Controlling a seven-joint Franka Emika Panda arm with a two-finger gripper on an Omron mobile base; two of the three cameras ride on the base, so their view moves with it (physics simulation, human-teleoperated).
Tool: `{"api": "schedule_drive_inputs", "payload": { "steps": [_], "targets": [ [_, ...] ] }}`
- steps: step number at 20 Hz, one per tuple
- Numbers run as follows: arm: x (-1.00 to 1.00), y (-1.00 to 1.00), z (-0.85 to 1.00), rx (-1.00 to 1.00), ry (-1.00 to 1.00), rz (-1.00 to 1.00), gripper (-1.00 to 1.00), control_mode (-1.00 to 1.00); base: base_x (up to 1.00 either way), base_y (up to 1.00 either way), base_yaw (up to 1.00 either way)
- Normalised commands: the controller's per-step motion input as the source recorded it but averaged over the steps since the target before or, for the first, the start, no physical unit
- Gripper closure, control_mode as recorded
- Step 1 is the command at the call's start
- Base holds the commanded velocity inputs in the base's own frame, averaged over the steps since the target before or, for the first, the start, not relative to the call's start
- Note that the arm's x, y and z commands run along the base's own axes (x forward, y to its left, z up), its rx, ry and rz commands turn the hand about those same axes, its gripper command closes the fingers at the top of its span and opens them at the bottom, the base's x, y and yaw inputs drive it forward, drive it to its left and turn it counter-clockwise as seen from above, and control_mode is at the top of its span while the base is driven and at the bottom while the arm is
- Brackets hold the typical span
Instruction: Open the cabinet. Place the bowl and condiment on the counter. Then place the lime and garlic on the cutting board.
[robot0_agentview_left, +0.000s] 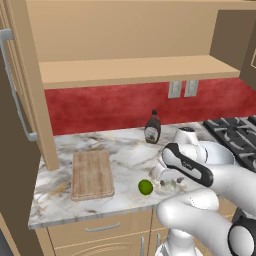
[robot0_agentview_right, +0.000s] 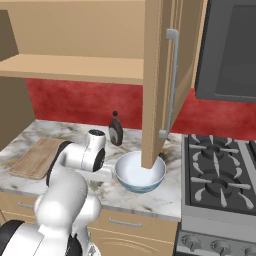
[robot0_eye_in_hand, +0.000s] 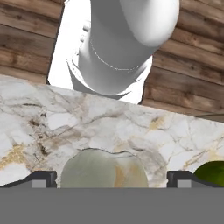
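The pincer (robot0_eye_in_hand: 112, 178) stands fully open with one finger tip on each side of the garlic (robot0_eye_in_hand: 103, 169), gripping nothing. Take the cutting board (robot0_agentview_left: 92, 174) as your reference: the lime (robot0_agentview_left: 145, 187) lies on the counter (robot0_agentview_left: 125, 150) just right of it, the garlic beyond the lime, the condiment (robot0_agentview_left: 152, 128) behind, and the bowl (robot0_agentview_right: 140, 171) farther right. The cabinet (robot0_agentview_right: 159, 75) is open.

Two base cameras look forward and down from behind the gripper (robot0_eye_in_hand: 112, 180), sharing the veined white marble bench (robot0_agentview_left: 125, 150); the hand camera hovers close above it.
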Motion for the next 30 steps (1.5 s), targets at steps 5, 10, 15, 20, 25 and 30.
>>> {"api": "schedule_drive_inputs", "payload": {
  "steps": [5,10,15,20,25,30],
  "targets": [
    [0.00,0.11,-0.56,0.00,0.00,0.05,-1.00,-1.00,0.00,0.00,0.00],
    [0.00,0.01,-0.52,0.00,0.00,0.05,1.00,-1.00,0.00,0.00,0.00],
    [-0.25,0.01,-0.23,0.00,0.00,0.03,1.00,-1.00,0.00,0.00,0.00],
    [-0.45,0.00,0.00,0.00,-0.02,0.00,1.00,-1.00,0.00,0.00,0.00],
    [-0.17,0.00,0.32,0.00,-0.17,0.00,1.00,-1.00,0.00,0.00,0.00],
    [-0.05,0.00,0.84,-0.01,-0.35,0.00,1.00,-1.00,0.00,0.00,0.00]
  ]
}}
